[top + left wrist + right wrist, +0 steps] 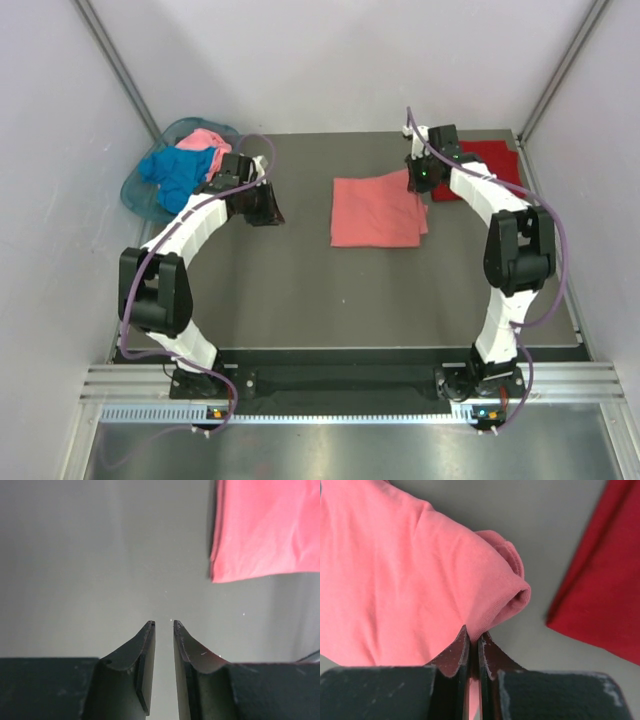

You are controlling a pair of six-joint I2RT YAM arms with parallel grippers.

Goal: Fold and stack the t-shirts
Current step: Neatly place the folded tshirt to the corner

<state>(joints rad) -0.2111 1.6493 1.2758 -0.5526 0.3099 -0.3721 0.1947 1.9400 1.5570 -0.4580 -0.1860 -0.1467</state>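
Note:
A salmon-coral t-shirt (378,210) lies folded in the middle of the table. My right gripper (421,181) sits at its far right corner, and in the right wrist view it (474,634) is shut on the hem of the salmon fabric (395,580). Just right of it lies a folded dark red t-shirt (490,163) (605,590). My left gripper (268,212) is left of the salmon shirt, apart from it. Seen from its wrist, the left gripper (164,623) is open with only bare table between the fingers, and the salmon shirt's corner (265,530) is at the upper right.
At the back left a translucent teal basket (138,197) holds a crumpled bright blue t-shirt (175,170) and a light pink t-shirt (206,138). The dark grey table (300,300) is enclosed by white walls on three sides.

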